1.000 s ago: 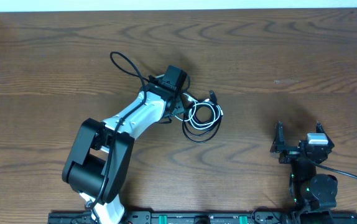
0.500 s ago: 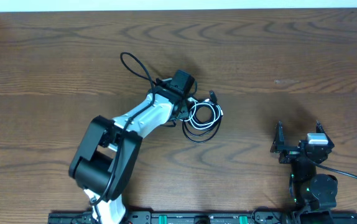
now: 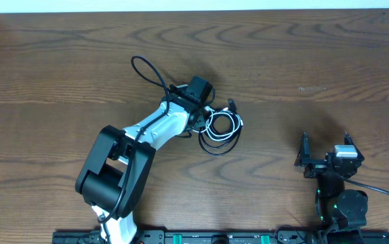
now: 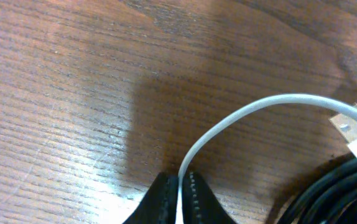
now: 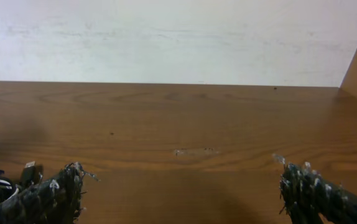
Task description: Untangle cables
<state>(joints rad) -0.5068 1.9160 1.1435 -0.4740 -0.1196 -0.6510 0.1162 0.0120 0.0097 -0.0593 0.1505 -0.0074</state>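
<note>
Here, one white cable (image 4: 241,115) sat pinched in the closed left gripper (image 4: 180,193), beside coiled black cables (image 4: 328,186) I couldn't count; the right gripper (image 5: 180,174) gaped open.

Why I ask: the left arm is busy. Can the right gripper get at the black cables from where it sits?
Probably yes: the right gripper stands open, and only tabletop lies between it and the black cables.

Left hand (image 4: 180,188) shut tight; right hand (image 5: 180,179) wide open.
</note>
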